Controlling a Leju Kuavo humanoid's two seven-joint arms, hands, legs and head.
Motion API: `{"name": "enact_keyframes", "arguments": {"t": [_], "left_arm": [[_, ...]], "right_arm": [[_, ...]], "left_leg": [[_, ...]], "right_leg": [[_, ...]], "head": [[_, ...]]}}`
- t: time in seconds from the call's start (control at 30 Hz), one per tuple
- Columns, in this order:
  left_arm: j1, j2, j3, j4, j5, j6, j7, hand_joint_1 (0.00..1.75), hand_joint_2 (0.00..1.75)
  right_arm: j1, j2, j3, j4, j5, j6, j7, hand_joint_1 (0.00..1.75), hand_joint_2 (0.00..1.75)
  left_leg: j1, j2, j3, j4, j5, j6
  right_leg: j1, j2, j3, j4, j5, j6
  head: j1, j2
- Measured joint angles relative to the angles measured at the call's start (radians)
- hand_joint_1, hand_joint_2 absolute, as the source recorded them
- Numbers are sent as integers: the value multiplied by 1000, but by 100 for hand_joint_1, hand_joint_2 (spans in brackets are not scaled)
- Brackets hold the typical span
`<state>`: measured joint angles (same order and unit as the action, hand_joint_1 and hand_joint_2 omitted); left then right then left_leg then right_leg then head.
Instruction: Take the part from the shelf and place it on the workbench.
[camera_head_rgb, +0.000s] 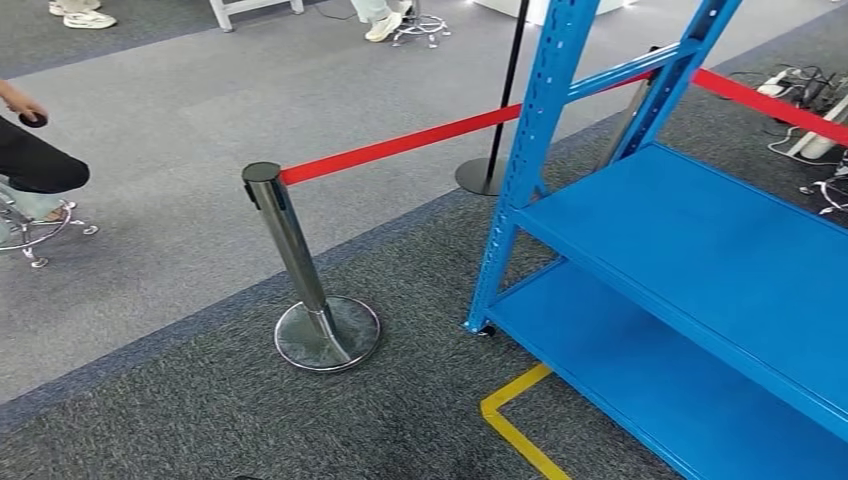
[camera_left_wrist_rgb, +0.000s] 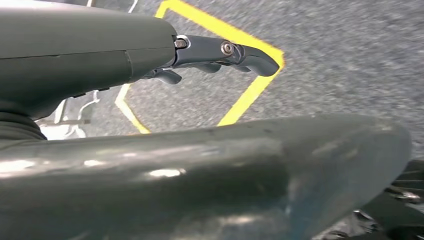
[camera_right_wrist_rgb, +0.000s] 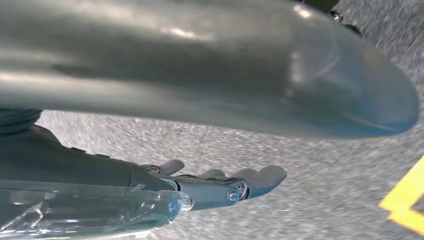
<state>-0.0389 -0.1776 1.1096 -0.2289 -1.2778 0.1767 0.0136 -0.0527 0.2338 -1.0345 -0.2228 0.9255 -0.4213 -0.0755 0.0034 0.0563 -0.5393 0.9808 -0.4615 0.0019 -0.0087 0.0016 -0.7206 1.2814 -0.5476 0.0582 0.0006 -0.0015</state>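
So both hands hang empty over the carpet, left hand (camera_left_wrist_rgb: 210, 55) and right hand (camera_right_wrist_rgb: 220, 187) with fingers loosely out. Nearby, the blue shelf (camera_head_rgb: 700, 240) has bare boards and I can't spot the part. Further off, the stanchion (camera_head_rgb: 300, 270) and red belt (camera_head_rgb: 400, 145) look like a snag risk when walking; no readable writing.

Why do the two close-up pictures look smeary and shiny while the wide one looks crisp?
Head view: evenly lit and mostly sharp, with soft reflections on the chrome post and blue shelf. Left wrist view: the left hand is fairly sharp, the carpet behind is streaked, and the big grey thumb is out of focus with white glare. Right wrist view: the same around the right hand.
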Motion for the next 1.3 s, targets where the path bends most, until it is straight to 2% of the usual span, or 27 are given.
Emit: {"name": "enact_keyframes", "arguments": {"t": [0.03, 0.07, 0.13, 0.17, 0.23, 0.3, 0.37, 0.43, 0.47, 0.5, 0.53, 0.6, 0.67, 0.73, 0.77, 0.8, 0.87, 0.93, 0.97, 1.0, 1.03, 1.1, 1.13, 1.17, 1.23, 1.27, 1.3], "left_arm": [[-1, 1, 5, 0, 2, -3, -8, 0, 0], [-2, 2, 9, 0, 3, -6, -13, 0, 0], [-4, 3, 16, 0, 3, -17, -18, 0, 0], [-5, 4, 18, 0, 2, -23, -16, 0, 0], [-10, 5, 20, 0, -1, -31, -10, 0, 0], [-13, 5, 21, 0, -3, -37, -4, 0, 0], [-12, 5, 22, 0, -4, -39, -2, 0, 0], [-10, 5, 24, 0, -6, -43, 2, 0, 0], [-9, 5, 24, 0, -7, -44, 6, 0, 0], [-9, 5, 24, 0, -8, -46, 11, 0, 0], [-9, 5, 24, 0, -8, -47, 14, 0, 0], [-9, 5, 25, 0, -8, -47, 18, 0, 0], [-10, 5, 26, 0, -8, -48, 19, 0, 0], [-11, 5, 27, 0, -9, -48, 18, 0, 0], [-13, 5, 27, 0, -11, -48, 17, 0, 0], [-13, 4, 27, 0, -14, -49, 16, 0, 0], [-12, 4, 27, 0, -20, -51, 13, 0, 0], [-8, 5, 27, 0, -28, -57, 10, 0, 0], [-7, 6, 26, 0, -34, -61, 5, 0, 0], [-8, 7, 24, 0, -41, -65, 0, 0, 0], [-9, 8, 22, 0, -47, -68, -7, 0, 0], [-11, 8, 17, 0, -53, -68, -18, 0, 0], [-12, 9, 16, 0, -53, -67, -21, 0, 0], [-13, 9, 15, 0, -53, -67, -23, 0, 0], [-14, 11, 15, 0, -54, -66, -24, 0, 0], [-16, 12, 14, 0, -54, -66, -24, 0, 0], [-16, 12, 14, 0, -55, -66, -24, 0, 0]], "right_arm": [[1, 0, -1, 0, 1, -2, 0, 0, 0], [0, 0, -1, 0, 2, -4, 0, 0, 0], [-3, 0, -2, 0, 3, -5, -1, 0, 0], [-4, 0, -2, 0, 4, -5, -2, 0, 0], [-2, 0, -2, 0, 5, -4, -2, 0, 0], [-3, 0, -2, 0, 5, -4, -2, 0, 0], [-6, 0, -2, 0, 6, -3, -2, 0, 0], [-7, 0, -2, 0, 7, -2, -3, 0, 0], [-6, 0, -2, 0, 8, -3, -3, 0, 0], [-5, 0, -3, 0, 9, -3, -3, 0, 0], [-5, 0, -3, 0, 10, -5, -3, 0, 0], [-6, 0, -3, 0, 14, -11, -3, 0, 0], [-9, 0, -2, 0, 19, -18, 4, 0, 0], [-6, 0, -2, 0, 24, -25, 28, 0, 0], [-3, 0, -3, 0, 26, -26, 44, 0, 0], [-1, 0, -3, 0, 27, -24, 61, 0, 0], [-3, 0, -3, 0, 28, -8, 89, 0, 0], [-4, 0, -3, 2, 24, 42, 124, 0, 0], [-4, 0, -4, 3, 22, 89, 149, 0, 0], [-2, 0, -4, 5, 21, 144, 175, 0, 0], [-1, 0, -5, 6, 21, 190, 196, 0, 0], [-3, 3, -6, 7, 24, 231, 215, 0, 0], [-5, 6, -7, 7, 25, 231, 215, 0, 0], [-7, 8, -7, 8, 24, 232, 216, 0, 0], [-9, 10, -9, 9, 24, 231, 216, 0, 0], [-9, 10, -10, 9, 25, 229, 216, 0, 0], [-9, 11, -10, 9, 25, 226, 216, 0, 0]], "left_leg": [[0, 12, 3, 0, -2, -3], [-2, 23, 7, 1, -5, -7], [-8, 41, 16, 4, -13, -17], [-10, 51, 19, 4, -15, -22], [-7, 63, 24, 3, -18, -33], [-2, 24, 13, 35, -46, -47], [0, -31, -37, 144, -109, -54], [1, -47, -101, 269, -156, -55], [1, -49, -118, 294, -153, -54], [1, -52, -115, 280, -129, -53], [2, -60, -94, 228, -90, -51], [9, -112, -33, 87, -22, -47], [13, -152, -3, 14, -6, -40], [12, -136, -2, 7, -5, -27], [11, -123, -1, 4, -2, -18], [11, -109, -1, 1, 1, -10], [9, -78, 0, -2, 2, 2], [4, -42, 0, -1, 0, 5], [2, -25, 0, -1, -1, 6], [1, -10, 2, -1, -2, 5], [1, 3, 4, -1, -3, 4], [-3, 26, 12, 1, -9, -4], [-6, 35, 16, 2, -12, -10], [-9, 44, 19, 2, -14, -15], [-8, 63, 25, 0, -15, -26], [-6, 58, 27, 1, -19, -33], [-3, 38, 23, 14, -32, -40]], "right_leg": [[0, -13, 40, -67, 32, -1], [1, -38, 83, -141, 59, -3], [3, -71, 140, -237, 90, -13], [4, -73, 146, -249, 93, -19], [4, -47, 141, -250, 97, -32], [0, -24, 139, -254, 103, -45], [-3, 1, 138, -256, 108, -53], [-3, 29, 134, -255, 110, -55], [-3, 44, 133, -255, 111, -55], [-4, 60, 133, -255, 112, -53], [-5, 77, 134, -255, 114, -50], [-6, 107, 130, -253, 117, -42], [-6, 133, 121, -255, 122, -29], [-9, 154, 111, -262, 129, -14], [-9, 141, 106, -259, 126, -9], [-7, 114, 95, -240, 113, -5], [-3, 40, 50, -140, 51, -2], [-3, 11, -10, -8, -12, 2], [-3, 7, -21, 24, -20, 2], [-3, 5, -11, 17, -9, 2], [-3, -2, 20, -32, 18, 1], [-1, -47, 106, -174, 73, -6], [1, -66, 135, -224, 88, -11], [3, -78, 149, -250, 94, -17], [6, -59, 145, -254, 95, -30], [5, -47, 144, -256, 97, -36], [3, -35, 144, -259, 101, -43]], "head": [[0, 0], [1, 0], [-2, 0], [-3, 0], [-6, 0], [-8, 0], [-12, 0], [-14, 0], [-14, 0], [-14, 0], [-14, 0], [-15, 0], [-16, 0], [-16, 0], [-15, 0], [-10, 0], [-1, 0], [2, 0], [2, 0], [2, 0], [2, 0], [2, 0], [0, 0], [-2, 0], [-5, 0], [-6, 0], [-8, 0]]}}
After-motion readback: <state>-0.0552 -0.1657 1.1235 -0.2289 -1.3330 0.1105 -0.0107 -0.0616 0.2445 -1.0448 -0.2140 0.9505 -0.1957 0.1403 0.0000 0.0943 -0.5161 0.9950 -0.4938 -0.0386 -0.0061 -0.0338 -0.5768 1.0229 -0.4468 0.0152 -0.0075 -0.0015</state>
